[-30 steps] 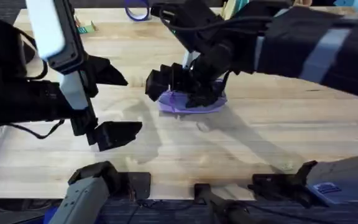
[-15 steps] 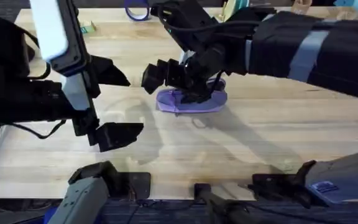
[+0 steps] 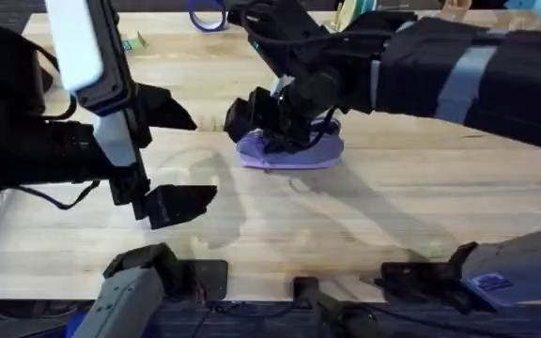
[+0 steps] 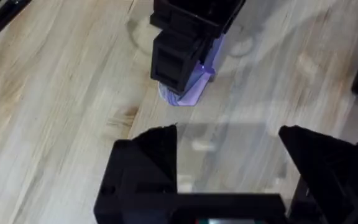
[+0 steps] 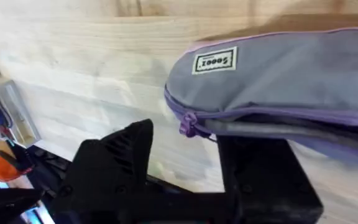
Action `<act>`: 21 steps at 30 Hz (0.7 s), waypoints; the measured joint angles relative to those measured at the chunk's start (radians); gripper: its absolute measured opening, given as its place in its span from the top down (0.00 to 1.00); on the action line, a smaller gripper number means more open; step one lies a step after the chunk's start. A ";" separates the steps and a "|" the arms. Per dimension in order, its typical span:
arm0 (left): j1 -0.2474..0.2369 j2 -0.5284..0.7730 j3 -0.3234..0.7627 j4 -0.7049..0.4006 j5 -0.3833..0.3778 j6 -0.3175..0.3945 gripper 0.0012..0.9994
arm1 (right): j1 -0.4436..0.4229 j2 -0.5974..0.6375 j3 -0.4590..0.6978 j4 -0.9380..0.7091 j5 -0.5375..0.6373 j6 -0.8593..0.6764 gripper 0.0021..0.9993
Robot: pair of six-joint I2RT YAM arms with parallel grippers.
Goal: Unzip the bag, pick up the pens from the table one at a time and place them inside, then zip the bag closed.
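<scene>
Overhead: right jaws (image 3: 269, 141) shifted inward over bag (image 3: 294, 153).

Arms black w/ white link on left — end effector (image 3: 172, 155) fingers black, blocky.

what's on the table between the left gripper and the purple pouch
Nothing but bare light wooden butcher-block table: in the left wrist view, open plank runs from the left gripper to the small lavender fabric pouch, where the right gripper sits.
</scene>
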 joint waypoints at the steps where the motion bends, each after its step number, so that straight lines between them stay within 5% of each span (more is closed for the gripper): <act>1: 0.000 0.000 0.000 0.000 0.000 0.000 0.01 | 0.000 0.000 0.000 0.000 0.000 0.000 0.42; 11: 0.000 0.000 0.000 0.000 0.000 0.000 0.01 | 0.000 0.000 -0.001 -0.002 0.000 0.021 0.62; 21: 0.000 0.000 0.000 0.000 0.000 0.000 0.01 | 0.000 0.000 -0.001 -0.036 0.000 0.057 0.96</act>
